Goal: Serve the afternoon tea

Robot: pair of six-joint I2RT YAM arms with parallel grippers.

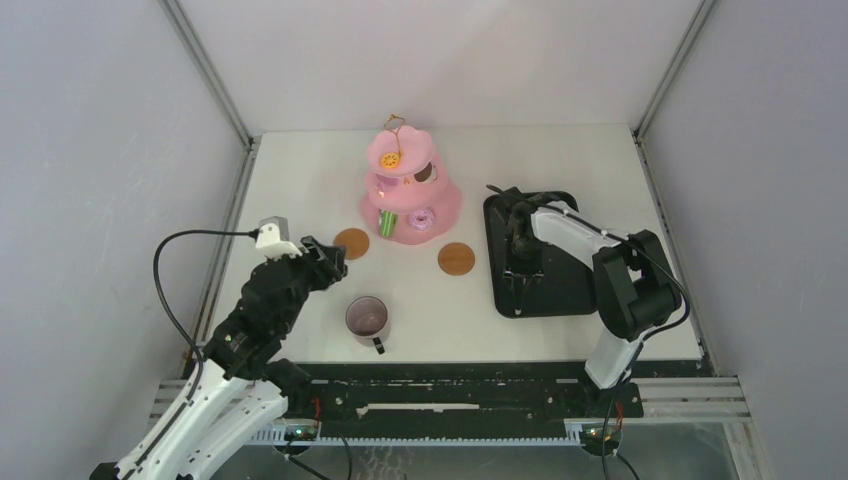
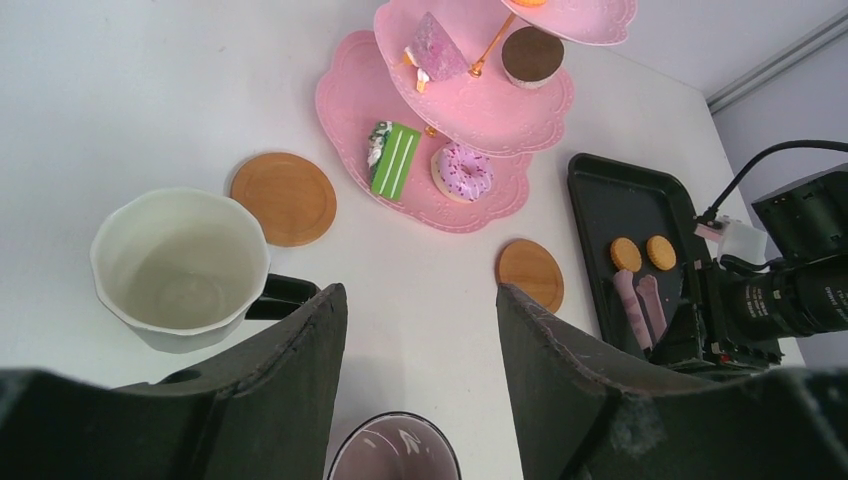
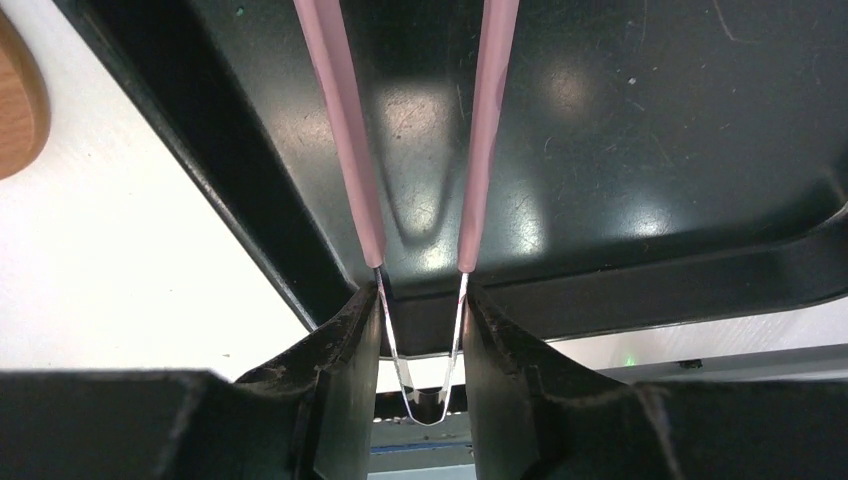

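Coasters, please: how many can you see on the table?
2: one coaster at the pink stand's left front, the other coaster beside the black tray's left edge.

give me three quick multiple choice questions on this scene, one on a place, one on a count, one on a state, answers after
1. Where do the two round cookies lie?
A. in a mug
B. on the tray
C. on the stand

2. How many coasters are there?
A. two
B. three
C. four

3. How is the left claw?
A. shut on a mug
B. shut on the tongs
C. open and empty

1 B: both cookies sit side by side on the black tray floor.
2 A: the top view shows exactly two round brown discs.
3 C: its jaws stand wide apart with nothing between them.
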